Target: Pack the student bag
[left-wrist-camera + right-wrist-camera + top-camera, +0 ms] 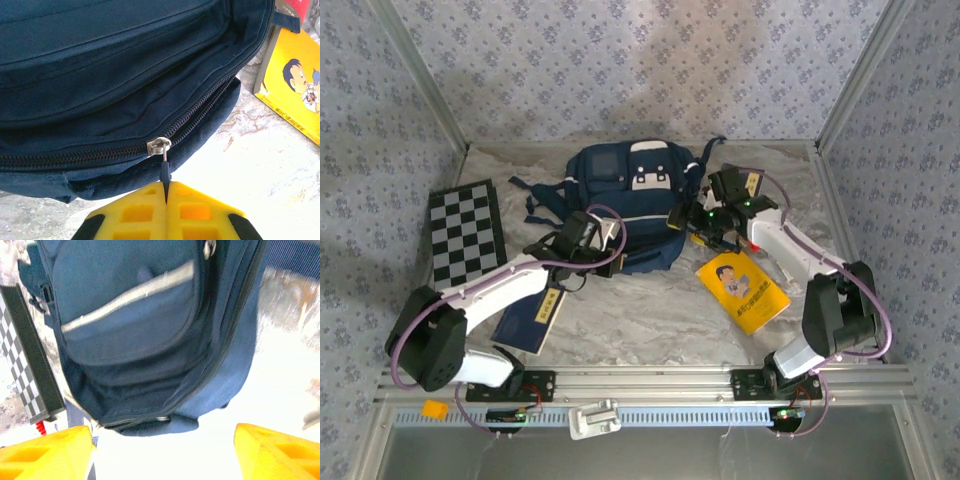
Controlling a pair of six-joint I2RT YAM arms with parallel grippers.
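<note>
Judging by how things lie, the packing looks barely begun, or at least far from finished. The student bag (pixel 620 200) sits on the table (pixel 650 320) toward the back, between the two arms, with its front pocket facing the near edge. The left gripper (pixel 166 192) is clamped tight on the zipper pull (pixel 164 167) of the main compartment. On one side of the slider the teeth are joined and on the other they part into two rows, so the zip is partly undone. Whether it is being opened or closed cannot be told from this moment alone. The right gripper (pixel 162 445) stands wide with nothing between its fingers, just beside the bag's right side. A checkerboard (pixel 466 232) lies on the left, well apart from the bag. A navy booklet (pixel 530 318) rests near the left arm, and a yellow picture book (pixel 743 291) lies near the right arm. If these are meant to go inside, they all remain to be packed. What the bag already holds is hidden.
</note>
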